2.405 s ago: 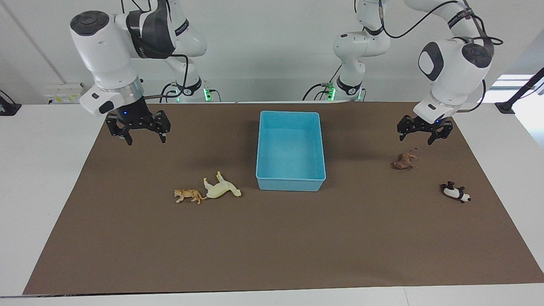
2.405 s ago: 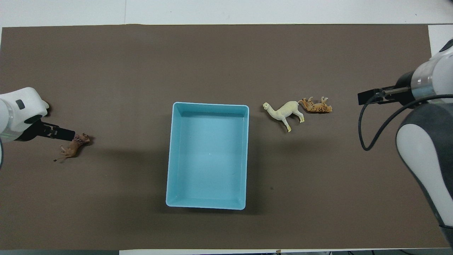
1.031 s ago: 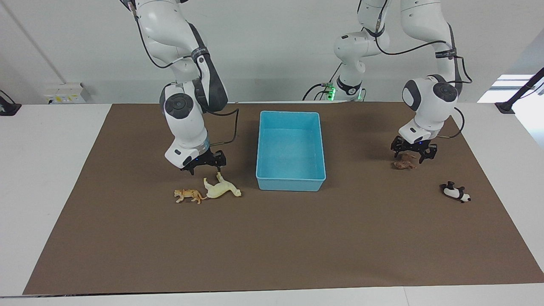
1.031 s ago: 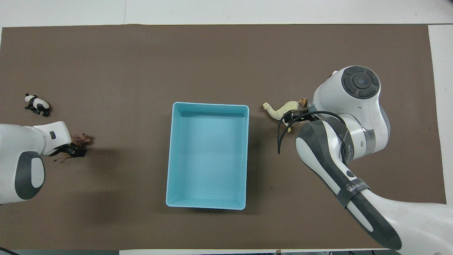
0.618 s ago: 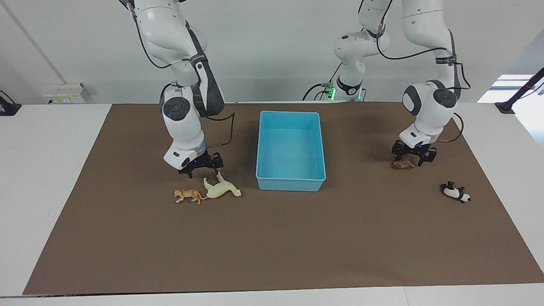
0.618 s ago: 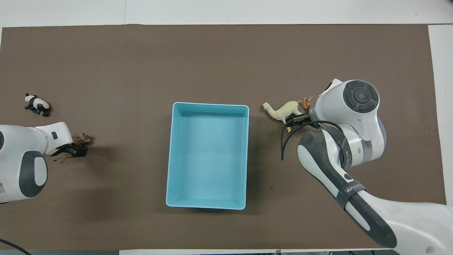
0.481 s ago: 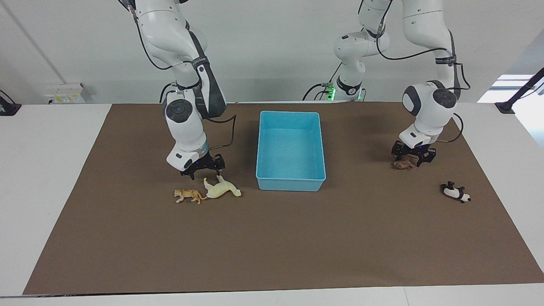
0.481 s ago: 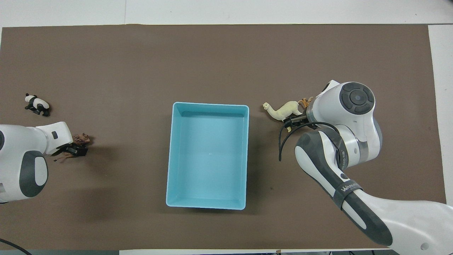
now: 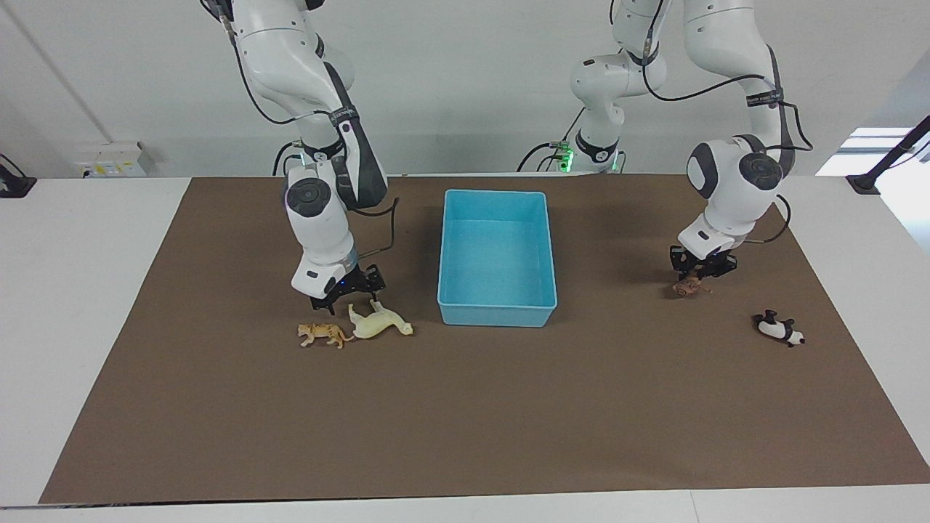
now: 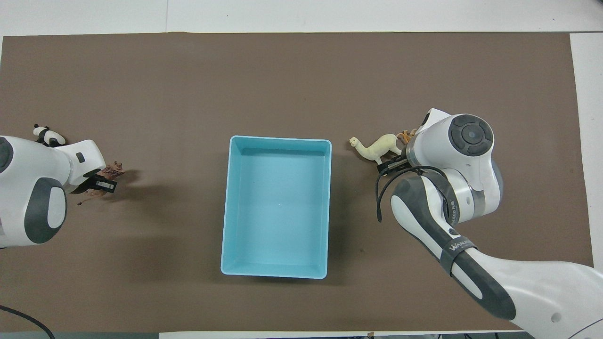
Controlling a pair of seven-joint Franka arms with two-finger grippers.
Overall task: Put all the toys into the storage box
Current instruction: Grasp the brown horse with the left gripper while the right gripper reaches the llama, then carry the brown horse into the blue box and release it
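Note:
The light blue storage box (image 9: 497, 254) stands empty mid-table and also shows in the overhead view (image 10: 278, 207). My left gripper (image 9: 699, 270) is shut on the dark brown lion (image 9: 690, 288), low at the mat toward the left arm's end; it also shows from above (image 10: 101, 184) with the lion (image 10: 115, 168). The panda (image 9: 779, 328) lies farther from the robots, half hidden by the arm from above (image 10: 46, 134). My right gripper (image 9: 347, 296) is open, low over the cream alpaca (image 9: 378, 321), (image 10: 377, 147). The orange tiger (image 9: 323, 334) lies beside the alpaca, mostly hidden from above (image 10: 405, 136).
A brown mat (image 9: 465, 421) covers the table, with white table margins around it (image 9: 80, 305). The robots' bases and cables stand at the table's edge nearest the robots.
Both arms came down from high positions to their toys. The left gripper closed on the lion, which shifted a little. The right gripper sank lower over the alpaca.

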